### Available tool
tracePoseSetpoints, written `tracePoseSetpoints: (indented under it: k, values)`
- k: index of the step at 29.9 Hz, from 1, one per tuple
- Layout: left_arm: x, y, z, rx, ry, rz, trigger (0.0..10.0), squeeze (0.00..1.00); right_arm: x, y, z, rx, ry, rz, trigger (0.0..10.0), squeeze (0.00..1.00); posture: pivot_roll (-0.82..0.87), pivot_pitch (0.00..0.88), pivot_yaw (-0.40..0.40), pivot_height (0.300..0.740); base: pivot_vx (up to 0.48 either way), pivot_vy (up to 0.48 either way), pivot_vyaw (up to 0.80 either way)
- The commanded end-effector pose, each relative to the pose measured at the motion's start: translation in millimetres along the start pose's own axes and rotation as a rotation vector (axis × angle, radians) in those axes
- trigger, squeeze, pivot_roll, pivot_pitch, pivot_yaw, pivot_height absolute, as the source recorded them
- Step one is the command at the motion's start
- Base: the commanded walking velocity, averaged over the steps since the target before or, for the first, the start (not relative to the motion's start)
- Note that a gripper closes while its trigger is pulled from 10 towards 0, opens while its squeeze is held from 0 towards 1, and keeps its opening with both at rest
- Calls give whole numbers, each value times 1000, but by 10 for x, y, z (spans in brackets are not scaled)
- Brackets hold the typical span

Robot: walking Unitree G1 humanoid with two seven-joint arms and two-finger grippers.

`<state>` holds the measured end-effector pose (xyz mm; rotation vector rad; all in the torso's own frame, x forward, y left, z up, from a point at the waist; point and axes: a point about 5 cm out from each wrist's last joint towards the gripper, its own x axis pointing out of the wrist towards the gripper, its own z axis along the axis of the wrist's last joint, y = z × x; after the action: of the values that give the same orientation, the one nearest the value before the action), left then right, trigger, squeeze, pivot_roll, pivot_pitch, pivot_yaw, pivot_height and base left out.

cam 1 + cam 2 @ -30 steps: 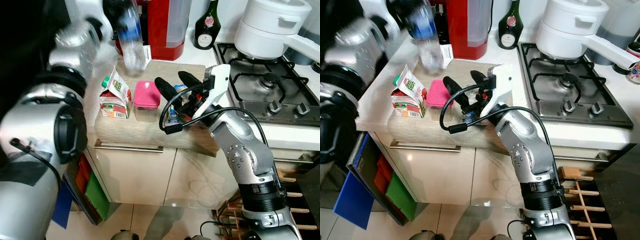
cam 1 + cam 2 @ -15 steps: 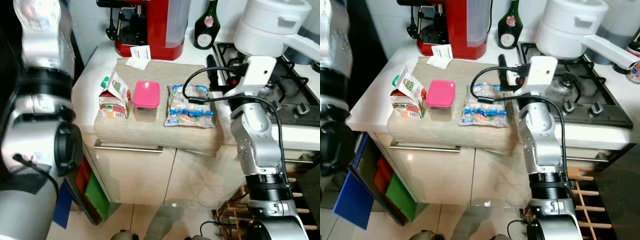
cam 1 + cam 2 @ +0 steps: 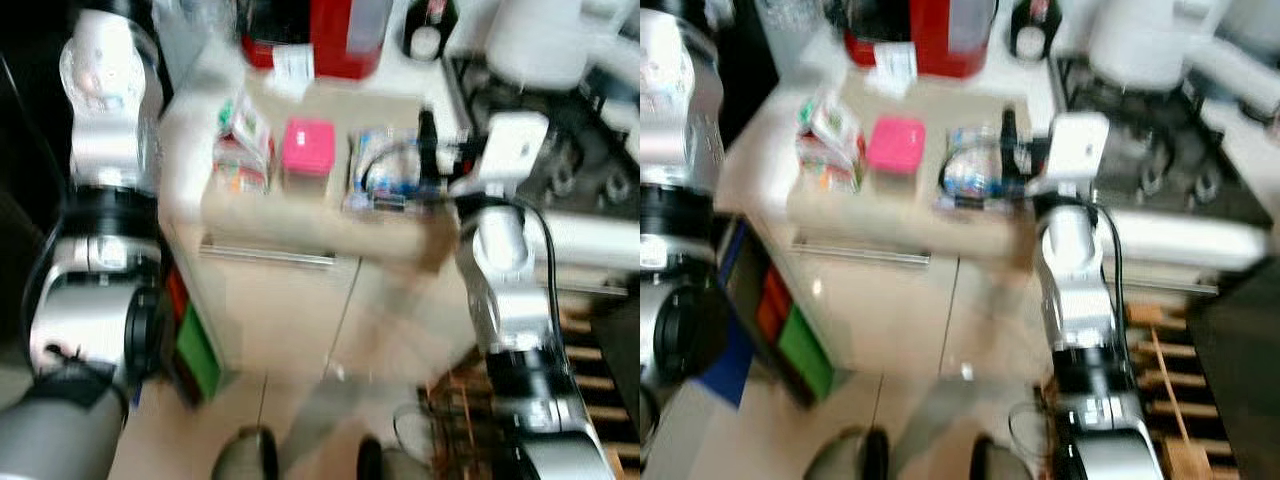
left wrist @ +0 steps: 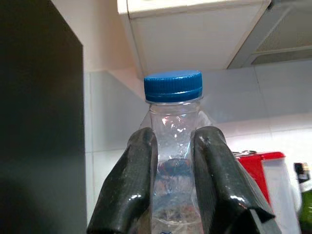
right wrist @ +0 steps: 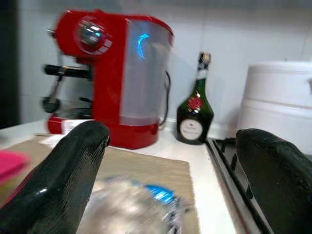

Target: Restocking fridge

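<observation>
In the left wrist view my left gripper [image 4: 175, 136] is shut on the neck of a clear plastic bottle [image 4: 173, 117] with a blue cap, held upright and high beside a dark panel. On the wooden board [image 3: 300, 215] lie a juice carton [image 3: 235, 150], a pink-lidded container [image 3: 307, 150] and a clear bag of food [image 3: 385, 170]. My right gripper [image 5: 170, 134] stands open at the board's right end, just beside the bag [image 5: 141, 204], holding nothing.
A red coffee machine [image 5: 112, 73] and a dark green bottle [image 5: 195, 107] stand at the back of the counter. A white pot [image 5: 278, 97] sits on the gas hob [image 3: 1150, 160] to the right. Cabinet fronts [image 3: 290, 310] and tiled floor lie below. The eye views are blurred.
The left arm has lifted the bottle off the counter and up to the left. The right gripper drew back from over the bag to the board's right end. The camera has shifted and blurred.
</observation>
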<state>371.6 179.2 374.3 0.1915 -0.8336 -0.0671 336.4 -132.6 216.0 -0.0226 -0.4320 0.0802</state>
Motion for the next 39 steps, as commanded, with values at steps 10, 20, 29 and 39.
tracePoseSetpoints:
  k: [10, 20, 29, 39]
  values:
    - [32, -42, 157, 13, -59, -13, 10000, 0, -27, -9, 1, -26, -23, -7, 10000, 0, -75, 0, -22, 740, -339, 0, 0]
    - [-74, -144, 76, -39, -20, -27, 10000, 0, -58, -31, -74, -36, 6, -16, 10000, 0, -76, 0, -18, 740, -339, 0, 0]
    - [-631, -444, -379, -187, 251, -70, 10000, 0, -182, -68, -243, -31, 100, -9, 10000, 0, -94, 0, 15, 740, -188, 0, 0]
    - [-1771, -875, -807, -424, 622, -174, 10000, 0, -449, -221, -491, -76, 241, -52, 10000, 0, -123, 0, 17, 740, 0, -111, 0]
